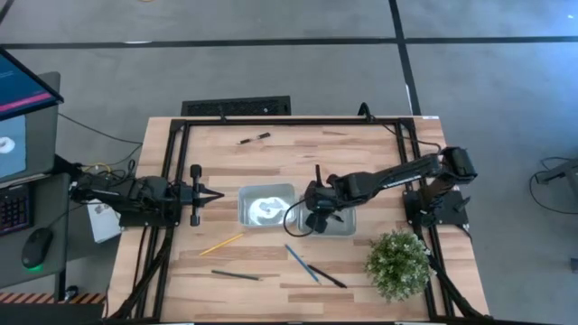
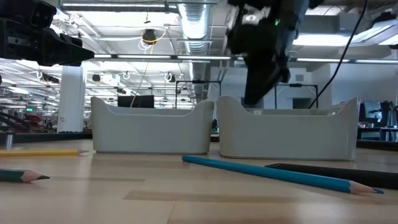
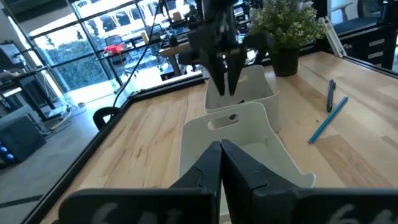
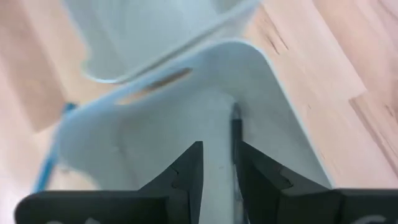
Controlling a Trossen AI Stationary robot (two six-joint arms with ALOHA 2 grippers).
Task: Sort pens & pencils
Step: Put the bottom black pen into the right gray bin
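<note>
High view: your right gripper (image 1: 318, 215) over right bin (image 1: 347, 226); left gripper (image 1: 215, 194) parked, clenched. Pencils (image 1: 221, 243) and pens (image 1: 254, 138) scattered on table (image 1: 271, 153).

Right wrist view: fingers slightly parted, black pen (image 4: 236, 134) lying in bin just beyond fingertips. Judged: drop done; you lift clear, then fetch next stick.

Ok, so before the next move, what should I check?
1. Right gripper over the right bin: ok.
2. Pen in that bin free of the fingers: cannot tell.
3. Left gripper shut, clear of the left bin: ok.
4. Pencils binned: not ok; yellow, green and blue lie on the table.
5. Other pens binned: not ok; one lies by the blue pencil, one near the far edge.
</note>
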